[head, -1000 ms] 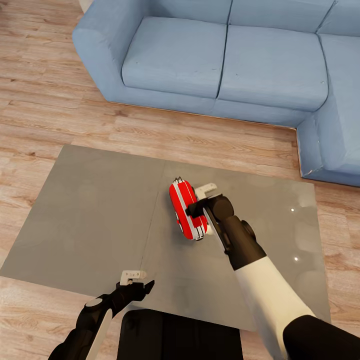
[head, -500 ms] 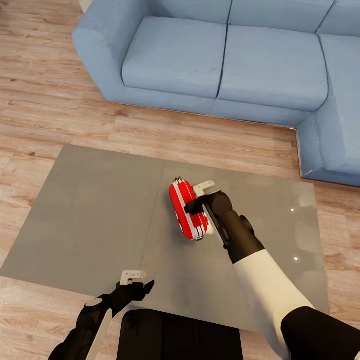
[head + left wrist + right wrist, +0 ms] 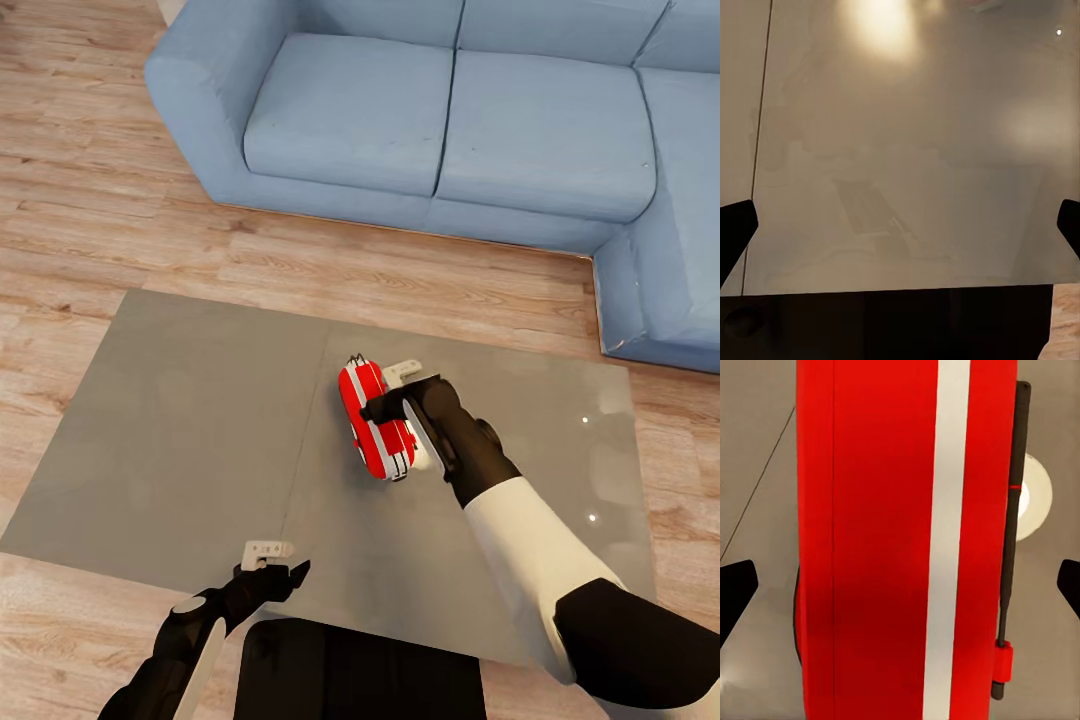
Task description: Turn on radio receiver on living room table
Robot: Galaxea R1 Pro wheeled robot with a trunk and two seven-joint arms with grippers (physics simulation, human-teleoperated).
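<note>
- Red with white stripes, the radio [image 3: 375,420] stands on edge near the middle of the head view, on the grey table [image 3: 180,430], just right of the seam that splits the glossy top.
- The right gripper [image 3: 392,392] sits at the radio's upper right side in the head view; its fingers straddle the body, spread wide.
- In the right wrist view the radio [image 3: 907,540] is very close, red body with one white band and a thin dark rod along one edge; the two dark fingertips [image 3: 735,589] sit at the far edges of the picture, apart from the radio.
- The left gripper [image 3: 275,562] hovers over the table's near edge at the lower left of the head view, well apart from the radio, fingers wide and holding nothing.
- A blue sofa [image 3: 450,110] fills the top of the head view, on a light wood floor [image 3: 80,200].
</note>
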